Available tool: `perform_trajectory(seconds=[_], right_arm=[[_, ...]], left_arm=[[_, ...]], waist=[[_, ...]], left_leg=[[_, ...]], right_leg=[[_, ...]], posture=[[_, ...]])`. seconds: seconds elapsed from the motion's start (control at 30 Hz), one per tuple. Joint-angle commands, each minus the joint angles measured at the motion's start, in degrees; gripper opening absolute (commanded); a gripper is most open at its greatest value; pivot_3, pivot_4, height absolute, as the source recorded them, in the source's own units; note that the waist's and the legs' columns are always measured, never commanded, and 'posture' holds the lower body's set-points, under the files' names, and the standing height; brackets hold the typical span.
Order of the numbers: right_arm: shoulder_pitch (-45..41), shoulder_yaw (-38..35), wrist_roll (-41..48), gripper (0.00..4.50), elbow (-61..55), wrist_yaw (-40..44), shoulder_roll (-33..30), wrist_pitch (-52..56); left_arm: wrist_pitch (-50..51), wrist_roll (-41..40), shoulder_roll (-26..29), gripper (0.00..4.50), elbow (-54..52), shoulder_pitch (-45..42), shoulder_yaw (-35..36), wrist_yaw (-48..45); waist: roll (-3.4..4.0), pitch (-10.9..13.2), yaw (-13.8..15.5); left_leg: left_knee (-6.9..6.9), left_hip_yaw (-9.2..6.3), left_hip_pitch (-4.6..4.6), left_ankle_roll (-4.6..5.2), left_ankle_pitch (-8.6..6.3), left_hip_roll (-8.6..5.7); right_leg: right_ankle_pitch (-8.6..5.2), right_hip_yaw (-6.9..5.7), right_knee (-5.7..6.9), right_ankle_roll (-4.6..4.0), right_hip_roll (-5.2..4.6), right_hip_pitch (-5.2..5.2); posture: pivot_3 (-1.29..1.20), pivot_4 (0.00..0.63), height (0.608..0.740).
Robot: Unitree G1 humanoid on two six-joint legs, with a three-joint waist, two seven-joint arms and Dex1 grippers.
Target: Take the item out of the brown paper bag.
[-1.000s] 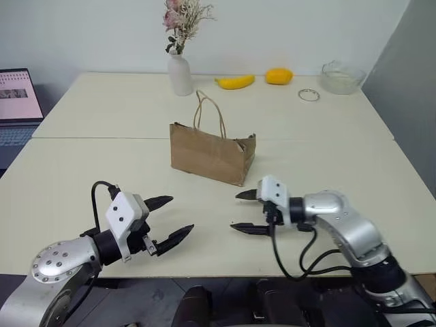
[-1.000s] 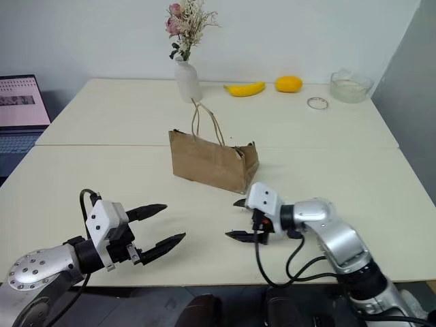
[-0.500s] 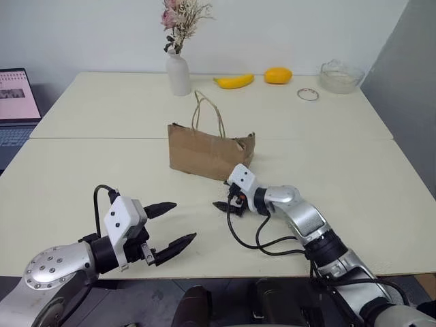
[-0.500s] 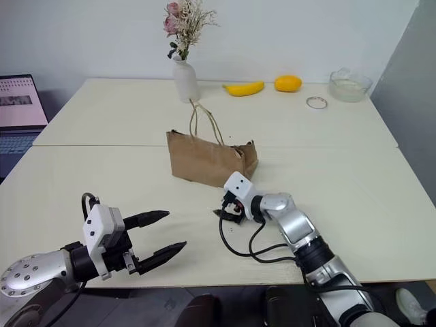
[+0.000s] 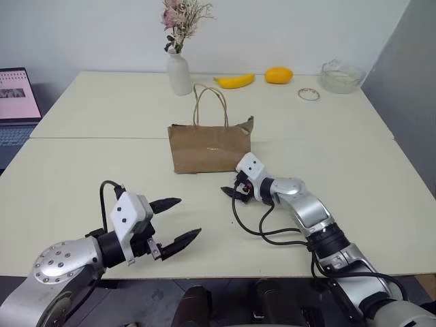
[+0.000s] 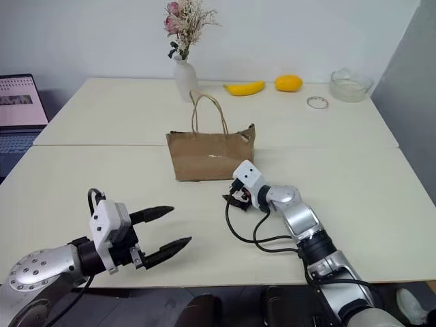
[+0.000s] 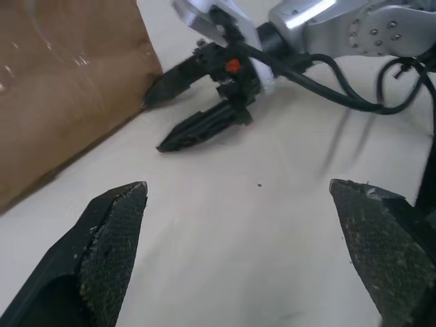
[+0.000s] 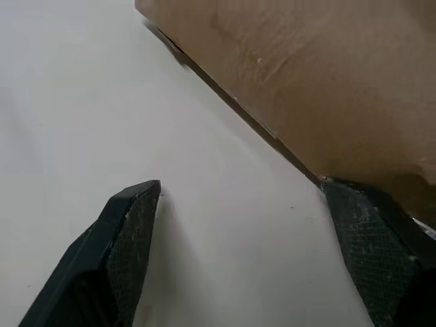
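My right claw [image 5: 231, 193] moved up to the bag [image 5: 208, 146], and the bag turned. Both claws are wide and empty. The bottle is not out yet.

A white ceramic vase [image 5: 180, 73] of dried flowers stands at the far side of the pale surface [image 5: 102, 109]. Beside it lie a yellow banana [image 5: 235, 81], an orange fruit [image 5: 278, 75], a clear glass bowl [image 5: 342, 75] and a small ring [image 5: 308, 95]. An open laptop [image 5: 17, 102] sits at the left edge.

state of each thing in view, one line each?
brown paper bag: upright on the table, handles up, contents hidden.
left hand: open, empty, off the bag.
right hand: open, empty, fingertip at the bag's lower edge.
laptop: lid up, screen on.
vase: upright, holding flowers.
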Motion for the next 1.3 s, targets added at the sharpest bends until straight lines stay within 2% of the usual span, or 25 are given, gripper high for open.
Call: perform_trajectory(seconds=[0.03, 0.13, 0.23, 0.43, 0.63, 0.8, 0.93, 1.1, 1.3], right_arm=[[4.52, -1.91, 4.92, 3.96, -13.84, 5.19, -3.41, 0.68], [9.73, -5.35, 9.42, 3.96, -25.01, 6.20, -6.77, 4.12], [14.00, -9.47, 12.57, 3.98, -34.58, 4.66, -9.52, 8.44], [15.07, -14.54, 14.88, 3.98, -44.34, -1.80, -10.54, 15.33], [16.57, -15.26, 15.10, 3.98, -47.04, -5.42, -11.63, 17.59], [17.76, -15.59, 15.19, 3.98, -49.17, -7.28, -12.73, 18.51], [18.76, -15.87, 15.47, 3.98, -50.48, -7.98, -13.56, 19.23], [20.93, -16.13, 15.77, 3.98, -52.64, -8.97, -14.64, 20.30], [24.19, -19.17, 18.78, 3.98, -55.81, -6.85, -18.05, 21.74]], left_arm=[[0.92, -0.58, -1.16, 4.50, 1.44, -4.67, 1.30, 3.93], [1.21, -0.37, -1.38, 4.50, 4.99, -10.23, 2.18, 5.74], [0.36, 0.64, -1.86, 3.91, 12.74, -19.09, 2.95, 8.06], [-3.49, 7.62, -0.79, 1.98, 33.34, -39.13, -1.77, 7.13], [-15.15, 17.35, -2.67, 0.07, 58.96, -56.69, -9.55, 0.81], [-29.27, 28.27, -6.65, 0.02, 87.43, -72.29, -16.88, -1.36], [-34.87, 33.41, -9.11, 0.02, 101.12, -78.27, -20.00, -4.39], [-38.40, 35.08, -10.80, 0.02, 105.51, -79.56, -21.27, -13.65], [-37.08, 33.76, -9.18, 0.02, 100.20, -76.41, -21.57, -28.23]], waist=[[0.00, 0.00, 0.12], [-0.01, 0.00, 0.13], [-0.03, -0.01, 0.12], [-0.07, -0.03, 0.03], [-0.07, -0.02, 0.06], [-0.10, -0.02, 0.56], [-0.11, -0.02, 0.71], [-0.12, -0.01, 0.55], [-0.12, -0.01, 0.54]], left_leg=[[0.00, -0.04, -0.03, 0.00, 0.00, -0.01], [0.00, -0.07, -0.04, 0.00, 0.00, -0.01], [0.02, -0.04, -0.01, 0.00, 0.00, -0.02], [0.02, 0.02, -0.04, -0.01, 0.01, -0.14], [-0.01, 0.06, -0.17, -0.01, 0.01, -0.11], [0.07, 0.11, -0.44, 0.00, 0.01, -0.22], [0.08, 0.24, -0.52, 0.01, 0.00, -0.19], [0.08, 0.25, -0.71, 0.01, 0.00, -0.16], [0.13, 0.20, -0.75, 0.02, 0.00, -0.16]], right_leg=[[0.00, -0.03, -0.02, 0.01, 0.00, 0.01], [0.02, -0.05, -0.06, 0.03, 0.00, 0.02], [0.05, -0.04, -0.07, 0.09, 0.00, 0.04], [0.07, -0.12, -0.07, 0.12, 0.26, 0.04], [0.08, -0.05, -0.22, 0.14, 0.23, -0.01], [0.12, -0.20, -0.34, 0.22, 0.19, -0.06], [0.12, -0.17, -0.40, 0.28, 0.18, -0.11], [0.11, -0.16, -0.36, 0.30, 0.19, -0.29], [0.11, -0.18, -0.32, 0.30, 0.18, -0.30]], posture=[[0.00, 0.150, 0.740], [0.00, 0.150, 0.740], [0.00, 0.150, 0.740], [0.00, 0.150, 0.740], [0.00, 0.150, 0.740], [0.00, 0.150, 0.740], [0.00, 0.150, 0.740], [0.00, 0.150, 0.740], [0.00, 0.150, 0.740]])
